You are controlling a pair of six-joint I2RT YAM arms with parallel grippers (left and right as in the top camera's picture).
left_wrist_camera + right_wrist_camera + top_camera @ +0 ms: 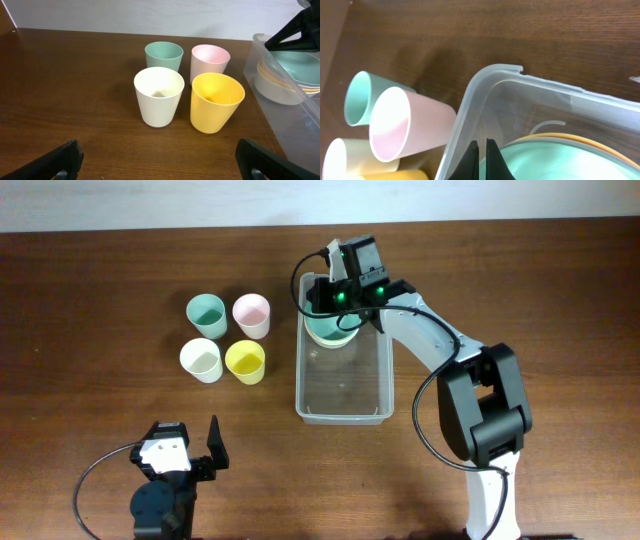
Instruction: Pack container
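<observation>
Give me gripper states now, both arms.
Left gripper: open, empty.
Right gripper: closed, at the teal bowl inside the container; whether it grips the bowl cannot be told.

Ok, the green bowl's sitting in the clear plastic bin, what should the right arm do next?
Probably open the right gripper and lift clear: its fingers look pinched on the rim of the mint green bowl, which rests on the bowl stack inside the clear plastic rectangular container.
</observation>
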